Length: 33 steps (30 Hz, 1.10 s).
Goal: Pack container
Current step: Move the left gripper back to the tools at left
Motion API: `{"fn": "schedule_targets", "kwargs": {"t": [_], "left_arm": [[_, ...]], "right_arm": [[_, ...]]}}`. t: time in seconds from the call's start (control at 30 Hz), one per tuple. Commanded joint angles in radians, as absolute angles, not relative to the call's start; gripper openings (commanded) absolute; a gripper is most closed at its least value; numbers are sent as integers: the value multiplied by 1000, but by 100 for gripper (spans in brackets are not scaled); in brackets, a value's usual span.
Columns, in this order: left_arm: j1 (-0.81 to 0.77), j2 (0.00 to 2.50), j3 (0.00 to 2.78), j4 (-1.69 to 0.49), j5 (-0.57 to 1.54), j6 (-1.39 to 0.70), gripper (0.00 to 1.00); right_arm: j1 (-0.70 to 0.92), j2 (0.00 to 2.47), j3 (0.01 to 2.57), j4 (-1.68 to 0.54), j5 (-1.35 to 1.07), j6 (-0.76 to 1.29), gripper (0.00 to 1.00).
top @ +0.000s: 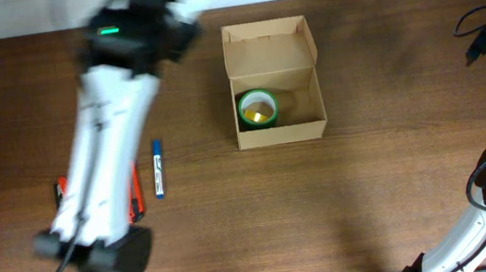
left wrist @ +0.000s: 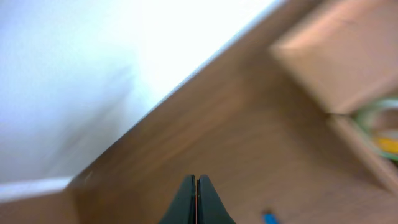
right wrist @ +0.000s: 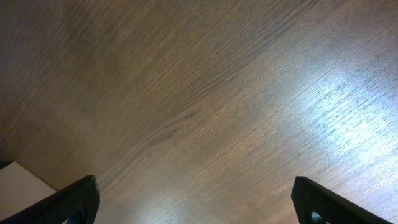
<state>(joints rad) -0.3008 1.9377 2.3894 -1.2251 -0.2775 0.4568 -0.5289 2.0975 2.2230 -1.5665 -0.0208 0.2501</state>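
Dark worktop (top: 325,200) holds the open box (top: 269,47) at centre, green tape roll (top: 257,108) already inside; a blue pen (top: 158,169) waits outside, unpacked. My left claw (left wrist: 196,199) is pressed together, empty; my right claw (right wrist: 198,200) is spread.

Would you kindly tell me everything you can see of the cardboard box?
The box is plain tan cardboard, rectangular, and stands open on the wooden table with its hinged lid folded back toward the table's far edge. A green tape roll lies flat in its near-left corner; the rest of the floor is bare. Nothing else appears to touch it.
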Motion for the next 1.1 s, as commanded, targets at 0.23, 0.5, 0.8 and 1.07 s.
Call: {"fn": "schedule_targets", "kwargs": {"t": [0.23, 0.5, 0.8, 1.07], "left_arm": [[113, 1749, 2065, -1197, -258, 305, 1], [340, 1736, 1806, -1233, -90, 249, 2], [469, 1551, 1348, -1050, -94, 370, 9], [527, 1505, 1174, -933, -78, 396, 62]], "right_arm": [[-530, 2088, 2217, -1566, -27, 244, 99], [-531, 2088, 2217, -1553, -27, 244, 99], [-530, 2088, 2217, -1549, -27, 244, 99], [-531, 2088, 2217, -1542, -27, 244, 99]]}}
